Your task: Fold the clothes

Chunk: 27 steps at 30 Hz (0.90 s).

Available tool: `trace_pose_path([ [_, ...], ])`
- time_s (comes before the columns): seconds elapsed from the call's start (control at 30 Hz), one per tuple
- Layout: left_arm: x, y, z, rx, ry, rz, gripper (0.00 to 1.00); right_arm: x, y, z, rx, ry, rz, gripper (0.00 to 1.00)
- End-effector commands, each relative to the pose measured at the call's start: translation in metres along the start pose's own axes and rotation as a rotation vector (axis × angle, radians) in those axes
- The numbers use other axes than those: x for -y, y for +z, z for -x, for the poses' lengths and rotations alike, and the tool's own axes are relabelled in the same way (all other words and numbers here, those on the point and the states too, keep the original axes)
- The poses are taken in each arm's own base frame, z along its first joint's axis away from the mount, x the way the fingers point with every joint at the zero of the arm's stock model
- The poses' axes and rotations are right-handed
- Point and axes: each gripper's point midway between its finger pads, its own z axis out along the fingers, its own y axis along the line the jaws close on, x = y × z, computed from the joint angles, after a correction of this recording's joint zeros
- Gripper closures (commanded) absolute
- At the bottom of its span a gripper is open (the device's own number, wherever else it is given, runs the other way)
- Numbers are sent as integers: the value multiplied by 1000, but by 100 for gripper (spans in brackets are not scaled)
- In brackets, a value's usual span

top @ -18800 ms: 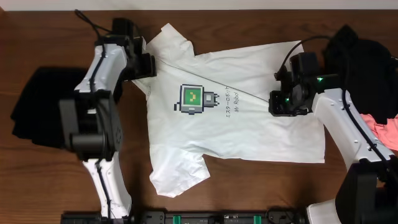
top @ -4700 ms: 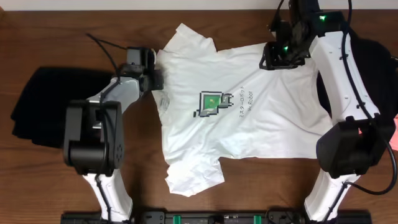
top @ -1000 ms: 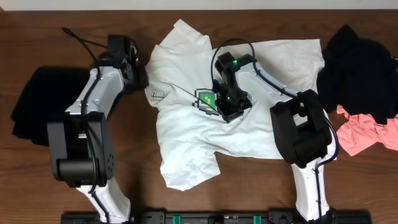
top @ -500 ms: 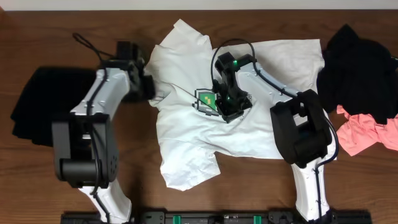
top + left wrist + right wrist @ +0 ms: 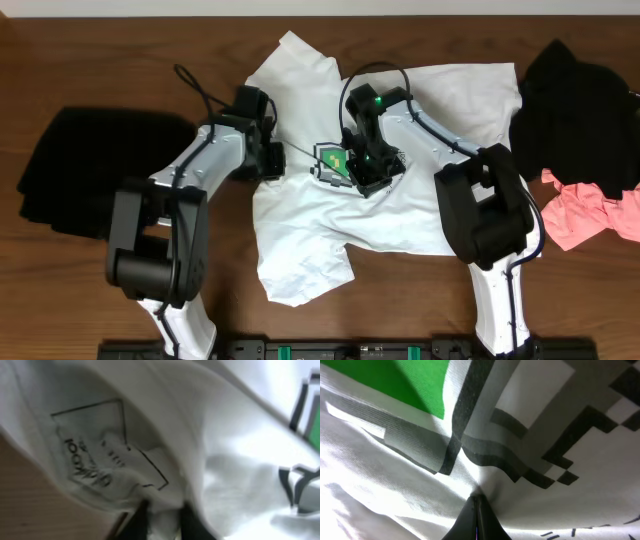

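T-shirt (image 5: 400, 210) lies rumpled mid-table (image 5: 100, 290); a black garment (image 5: 70, 170) sits at the left end, and another black one (image 5: 575, 100) and a pink one (image 5: 590, 210) sit at the right end. Left gripper (image 5: 272, 160) is closing on a fold by the collar label (image 5: 90, 455). Right gripper (image 5: 372, 180) has its jaws together, pinching fabric at the print (image 5: 420, 390).

neck label (image 5: 95, 445) inside white T-shirt (image 5: 400, 210): boxed lettering, lying sideways, too blurred to read | pixel print (image 5: 333, 162): picture only, no words showing | black letter strokes (image 5: 555, 535) at frame edge: cut off, unreadable
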Motion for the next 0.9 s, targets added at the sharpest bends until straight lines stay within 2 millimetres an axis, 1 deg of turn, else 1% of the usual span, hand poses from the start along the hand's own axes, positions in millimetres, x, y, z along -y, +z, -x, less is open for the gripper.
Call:
trace_pose_path([
  [0.0,12,-3,-8,-13,37,-10,94,38,59,-34,-189,31,-157,99],
  [0.1,14,-7,-2,9,47,-11,94,38,59,-34,-189,31,-158,98],
  [0.2,10,-22,19,76,40,9,94,38,59,-34,-189,31,-157,98],
  [0.3,9,-47,43,160,29,2,94,38,59,-34,-189,31,-158,98],
  [0.4,5,-78,65,241,25,-5,94,38,59,-34,-190,31,-158,99],
  [0.53,-13,-111,83,314,-10,49,90,38,59,-33,-189,31,-157,98],
  [0.57,-18,-116,85,324,-18,62,87,38,59,-33,-188,31,-158,99],
  [0.63,-22,-119,86,325,-13,68,83,38,59,-33,-187,30,-157,99],
  [0.67,-24,-118,85,319,-14,73,76,38,59,-33,-187,30,-158,98],
  [0.7,-27,-118,83,307,-20,77,73,38,59,-33,-187,30,-158,99],
  [0.8,-30,-115,74,273,-24,88,70,38,59,-33,-186,30,-157,98],
  [0.87,-31,-112,65,233,-27,94,70,38,59,-33,-186,30,-158,99],
])
